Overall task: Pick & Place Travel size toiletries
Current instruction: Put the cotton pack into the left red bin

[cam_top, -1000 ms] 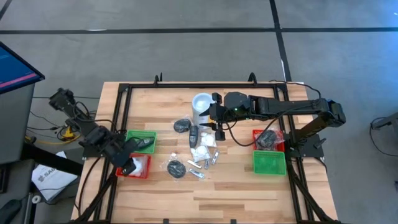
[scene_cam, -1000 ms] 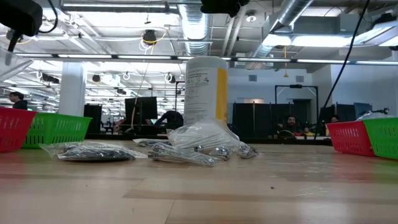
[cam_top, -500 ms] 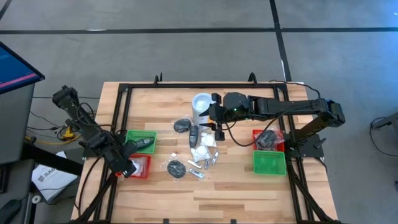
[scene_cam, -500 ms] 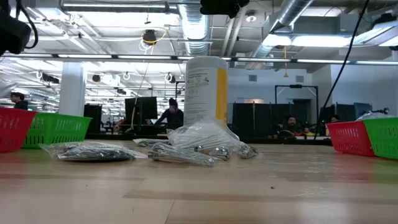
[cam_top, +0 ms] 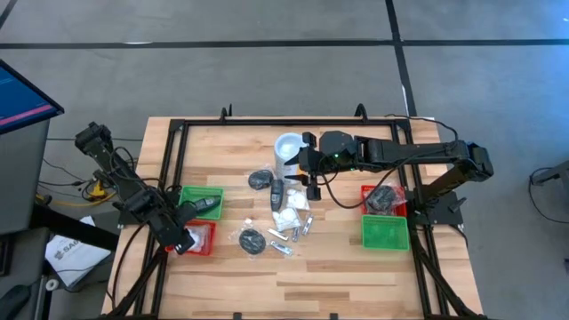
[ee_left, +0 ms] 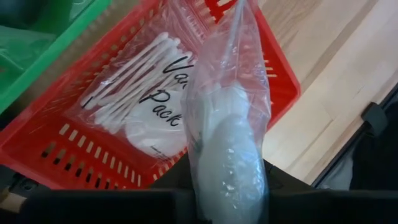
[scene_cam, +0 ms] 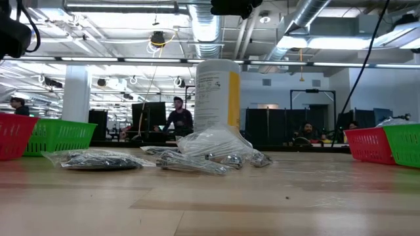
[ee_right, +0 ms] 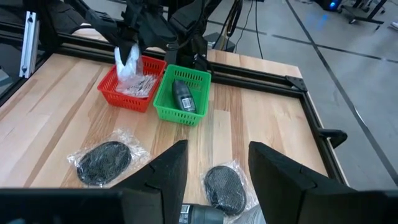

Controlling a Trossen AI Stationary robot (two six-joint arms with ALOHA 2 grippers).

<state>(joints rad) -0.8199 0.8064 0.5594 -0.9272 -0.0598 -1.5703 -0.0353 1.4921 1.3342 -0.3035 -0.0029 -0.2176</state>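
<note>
Left tool (ee_left: pixel 227 186) pinches clear bagged packet (ee_left: pixel 229 134), long axis upright.

Even, bright overhead light; ceiling strip lights (scene_cam: pixel 164 60) glare in the low view; the near bench (scene_cam: pixel 210 203) blurs

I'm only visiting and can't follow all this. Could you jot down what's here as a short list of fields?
left gripper: shut on a clear bag, over the red basket
red basket holds: a packet of cotton swabs
right gripper: open, above the table's middle
green basket: holds a dark bottle
white canister: upright, mid-table
</note>
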